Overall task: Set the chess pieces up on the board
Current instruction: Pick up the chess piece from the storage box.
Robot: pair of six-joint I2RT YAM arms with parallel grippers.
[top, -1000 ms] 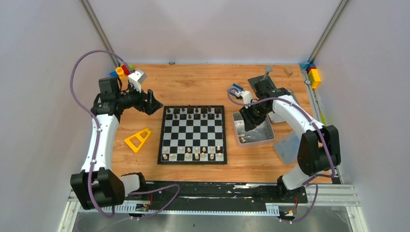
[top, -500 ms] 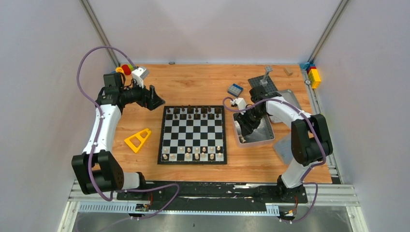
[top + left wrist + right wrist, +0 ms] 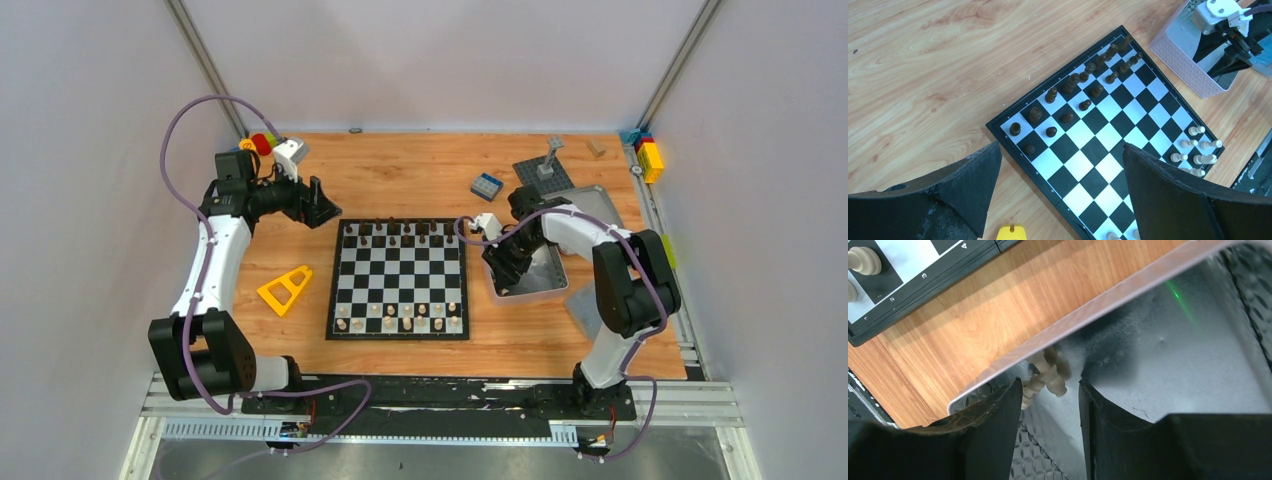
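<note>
Chess pieces (image 3: 1048, 376) of pale cream turned wood lay in a corner of the silver tin (image 3: 1158, 355), beside the checkered board (image 3: 398, 275). My right claw (image 3: 1049, 390) stood apart above them. Light, slippery: I judged the waist best.

The checkered board (image 3: 398, 272) lies flat. Dark chess pieces (image 3: 400, 232) stand on its far rows, pale pieces (image 3: 405, 318) on the near rows, and a few more lie inside the tin (image 3: 1158, 355).

Your left gripper (image 3: 1060, 150) hangs beside the board (image 3: 1108, 165) with its jaws spread wide. You see dark chess pieces (image 3: 1070, 82) lining the board's 11 o'clock edge, pale chess pieces (image 3: 1198, 145) at 3 o'clock, a tin (image 3: 1178, 55) at 1 o'clock, and a yellow object (image 3: 1010, 232) at 6 o'clock.
</note>
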